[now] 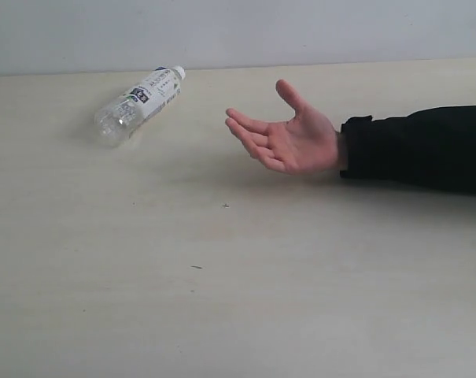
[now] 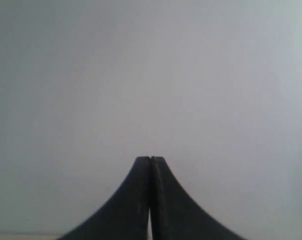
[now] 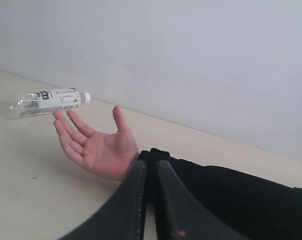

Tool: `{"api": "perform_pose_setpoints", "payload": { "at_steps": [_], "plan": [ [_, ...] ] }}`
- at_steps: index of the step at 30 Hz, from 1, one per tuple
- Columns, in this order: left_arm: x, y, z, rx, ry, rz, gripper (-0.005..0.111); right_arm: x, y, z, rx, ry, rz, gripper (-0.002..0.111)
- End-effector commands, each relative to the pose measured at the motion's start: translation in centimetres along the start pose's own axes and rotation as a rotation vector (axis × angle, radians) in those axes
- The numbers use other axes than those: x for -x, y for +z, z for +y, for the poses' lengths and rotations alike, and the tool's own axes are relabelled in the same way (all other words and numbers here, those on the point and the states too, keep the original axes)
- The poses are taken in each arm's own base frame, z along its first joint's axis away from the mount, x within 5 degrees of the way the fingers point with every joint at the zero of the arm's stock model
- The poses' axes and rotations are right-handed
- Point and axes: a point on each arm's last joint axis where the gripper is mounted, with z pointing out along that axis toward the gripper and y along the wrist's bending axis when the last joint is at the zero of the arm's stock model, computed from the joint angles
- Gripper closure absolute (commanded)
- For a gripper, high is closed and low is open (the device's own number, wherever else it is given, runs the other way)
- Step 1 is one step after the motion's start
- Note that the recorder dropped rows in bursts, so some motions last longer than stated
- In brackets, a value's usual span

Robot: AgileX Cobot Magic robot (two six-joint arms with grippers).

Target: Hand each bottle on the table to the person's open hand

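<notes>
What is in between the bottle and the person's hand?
Nothing. Only bare table lies between the bottle and the open hand, as the exterior view shows.

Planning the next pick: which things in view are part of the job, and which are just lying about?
Job: bottle lying on the table; person's open hand; left gripper; right gripper.
Just there: black sleeve; tiny dark specks; wall.

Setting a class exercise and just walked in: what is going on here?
Nothing is being handled yet. One bottle lies on its side on the table, apart from the person's open hand, held palm up. The left end effector, shut and empty, faces a bare wall; the right end effector, also shut, points toward the hand and sleeve.
</notes>
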Motion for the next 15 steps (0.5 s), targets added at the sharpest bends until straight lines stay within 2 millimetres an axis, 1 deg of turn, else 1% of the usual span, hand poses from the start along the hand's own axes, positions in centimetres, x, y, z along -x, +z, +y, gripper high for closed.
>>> {"api": "perform_pose_setpoints", "payload": {
  "at_steps": [1, 2, 4, 5, 7, 8, 11, 14, 15],
  "plan": [
    [1.0, 5.4, -0.1, 0.002, 0.003, 0.046, 0.107, 0.3, -0.2, -0.1, -0.006, 0.001, -0.015, 0.1],
    [1.3, 7.1, -0.1, 0.005, 0.011, 0.063, 0.107, 0.3, -0.2, -0.1, -0.006, 0.001, -0.015, 0.1],
    [0.8, 9.6, 0.1, 0.02, 0.038, 0.134, 0.107, 0.3, -0.2, -0.1, -0.006, 0.001, -0.015, 0.1],
    [0.6, 11.3, 0.2, 0.031, 0.061, 0.186, 0.107, 0.3, -0.2, -0.1, -0.006, 0.001, -0.015, 0.1],
    [0.7, 13.6, 0.3, 0.04, 0.12, 0.247, 0.107, 0.3, -0.2, -0.1, -0.006, 0.001, -0.015, 0.1],
    [0.2, 14.9, 0.5, 0.044, 0.178, 0.307, 0.107, 0.3, -0.2, -0.1, -0.006, 0.001, -0.015, 0.1],
    [0.2, 18.2, 0.7, 0.024, 0.364, 0.377, 0.107, 0.3, -0.2, -0.1, -0.006, 0.001, -0.015, 0.1],
    [-0.4, 20.8, 1.0, -0.017, 0.575, 0.455, 0.107, 0.3, -0.2, -0.1, -0.006, 0.001, -0.015, 0.1],
    [-0.5, 21.4, 1.0, -0.026, 0.613, 0.477, 0.107, 0.3, -0.2, -0.1, -0.006, 0.001, -0.015, 0.1]
  ]
}}
